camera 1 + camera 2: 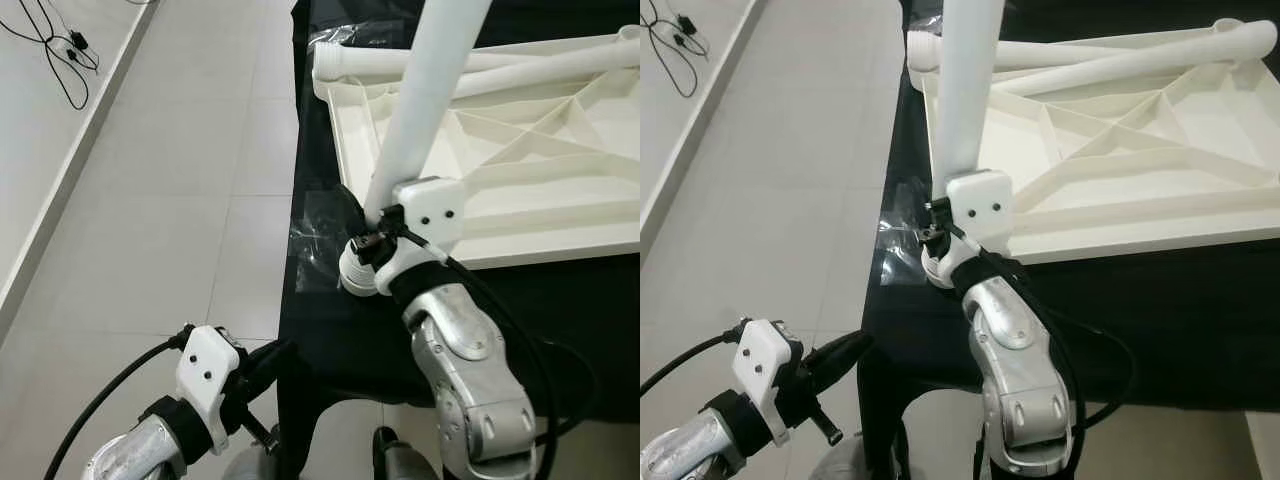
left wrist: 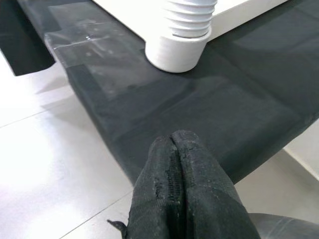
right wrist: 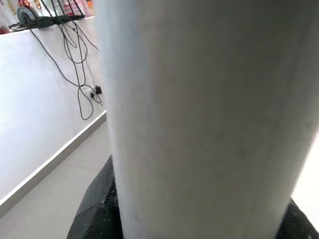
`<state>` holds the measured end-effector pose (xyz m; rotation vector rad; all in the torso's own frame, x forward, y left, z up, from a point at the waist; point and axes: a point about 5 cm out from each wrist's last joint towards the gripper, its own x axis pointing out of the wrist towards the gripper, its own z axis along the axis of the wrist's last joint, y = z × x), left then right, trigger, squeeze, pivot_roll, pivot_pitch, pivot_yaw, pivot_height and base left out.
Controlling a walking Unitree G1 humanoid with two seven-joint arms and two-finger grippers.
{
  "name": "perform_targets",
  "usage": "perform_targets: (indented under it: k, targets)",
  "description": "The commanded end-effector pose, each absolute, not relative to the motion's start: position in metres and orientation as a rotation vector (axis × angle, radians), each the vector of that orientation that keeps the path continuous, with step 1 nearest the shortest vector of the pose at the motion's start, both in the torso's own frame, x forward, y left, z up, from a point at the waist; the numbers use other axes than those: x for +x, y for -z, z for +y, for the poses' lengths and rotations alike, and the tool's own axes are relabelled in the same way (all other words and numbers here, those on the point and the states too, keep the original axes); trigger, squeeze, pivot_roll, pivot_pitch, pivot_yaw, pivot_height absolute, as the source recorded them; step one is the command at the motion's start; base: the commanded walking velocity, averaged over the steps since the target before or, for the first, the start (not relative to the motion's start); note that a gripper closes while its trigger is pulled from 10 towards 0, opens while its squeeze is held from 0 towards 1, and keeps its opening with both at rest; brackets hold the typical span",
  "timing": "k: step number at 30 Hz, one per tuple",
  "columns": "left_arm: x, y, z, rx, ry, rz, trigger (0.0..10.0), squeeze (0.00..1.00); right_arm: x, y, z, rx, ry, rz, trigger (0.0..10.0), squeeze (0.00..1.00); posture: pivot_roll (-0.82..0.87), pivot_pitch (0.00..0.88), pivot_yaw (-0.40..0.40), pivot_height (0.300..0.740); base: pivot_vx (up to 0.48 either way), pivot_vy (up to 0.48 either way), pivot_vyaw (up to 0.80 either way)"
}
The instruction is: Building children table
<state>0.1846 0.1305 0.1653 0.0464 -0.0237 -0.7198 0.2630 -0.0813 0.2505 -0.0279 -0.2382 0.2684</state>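
A white table leg (image 1: 420, 100) stands tilted, its threaded end (image 1: 358, 272) down in the round socket at the near left corner of the upturned white tabletop (image 1: 520, 150). My right gripper (image 1: 365, 225) is shut on the leg a little above the thread, and in the right wrist view the leg (image 3: 209, 114) passes between the black fingers (image 3: 94, 214). My left gripper (image 1: 275, 355) is low by the cloth's front left edge, shut on nothing. In the left wrist view its fingertips (image 2: 179, 174) point at the threaded end (image 2: 182, 35).
Two more white legs (image 1: 520, 62) lie across the far side of the tabletop. A clear plastic bag (image 1: 315, 240) lies on the black cloth (image 1: 560, 300) beside the thread. Grey tiled floor (image 1: 180, 200) spreads to the left, with cables (image 1: 60, 50) by the white wall.
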Motion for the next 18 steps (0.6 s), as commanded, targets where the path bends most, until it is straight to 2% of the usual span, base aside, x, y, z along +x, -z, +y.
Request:
perform_targets:
  k: [1, 9, 10, 12, 15, 18]
  targets:
    - [0.184, -0.158, 0.133, 0.049, 0.708, 0.007, 10.0, 0.00, 0.277, -0.196, -0.095, -0.010, -0.133, 0.083, 10.0, 0.00, 0.04, 0.339, 0.091, 0.740, 0.000, 0.000, 0.00]
    - [0.199, -0.161, 0.140, 0.126, 0.655, -0.026, 10.0, 0.00, 0.278, -0.195, -0.092, 0.041, -0.177, -0.019, 10.0, 0.00, 0.06, 0.305, 0.099, 0.740, 0.000, 0.000, 0.00]
    - [0.202, -0.163, 0.142, 0.130, 0.643, -0.035, 10.0, 0.00, 0.279, -0.196, -0.091, 0.004, -0.234, -0.049, 10.0, 0.00, 0.06, 0.293, 0.102, 0.740, 0.000, 0.000, 0.00]
    - [0.202, -0.163, 0.142, 0.130, 0.643, -0.035, 10.0, 0.00, 0.279, -0.196, -0.091, 0.004, -0.234, -0.049, 10.0, 0.00, 0.06, 0.293, 0.102, 0.740, 0.000, 0.000, 0.00]
    - [0.218, -0.178, 0.147, 0.116, 0.612, -0.101, 10.0, 0.00, 0.285, -0.191, -0.094, -0.133, -0.408, -0.102, 10.0, 0.00, 0.06, 0.272, 0.105, 0.740, 0.000, 0.000, 0.00]
    - [0.221, -0.184, 0.149, 0.109, 0.606, -0.122, 10.0, 0.00, 0.286, -0.190, -0.096, -0.158, -0.432, -0.104, 10.0, 0.00, 0.06, 0.272, 0.105, 0.740, 0.000, 0.000, 0.00]
